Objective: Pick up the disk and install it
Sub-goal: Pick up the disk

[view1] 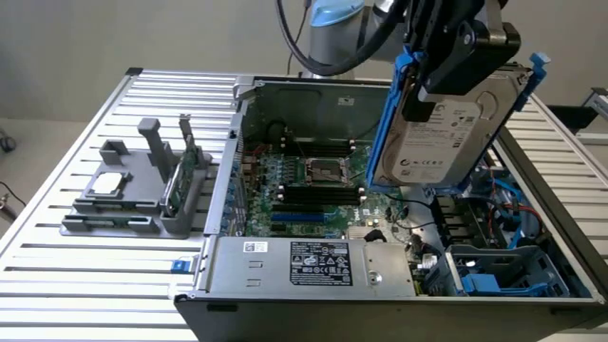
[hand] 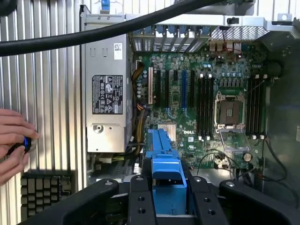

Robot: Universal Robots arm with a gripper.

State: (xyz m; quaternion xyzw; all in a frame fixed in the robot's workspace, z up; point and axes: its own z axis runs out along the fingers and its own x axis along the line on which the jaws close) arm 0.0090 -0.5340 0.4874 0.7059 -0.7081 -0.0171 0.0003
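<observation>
**Disk held aloft over the open computer case**

The claw (view1: 432,100) is clamped on the disk (view1: 446,146), its black fingers (hand: 140,206) gripping it across its upper part, on either side of the blue carrier frame (hand: 166,180). The disk hangs from the claw on edge and tilted, its white label facing the exterior view, and it is clear of everything under it.

Directly below the claw lies the open computer case (view1: 323,107), with the motherboard (view1: 314,185) exposed on its floor. Also below the claw, in the case's near corner in the exterior view, is a drive bay (view1: 494,274) with blue parts. The power supply (view1: 314,263) sits in the case well off to one side of the claw. Farther off, beyond the case, a grey holder (view1: 124,206) stands on the slatted tabletop (view1: 95,285). A person's hand (hand: 11,143) rests on the tabletop outside the case, pinching a small dark object.
</observation>
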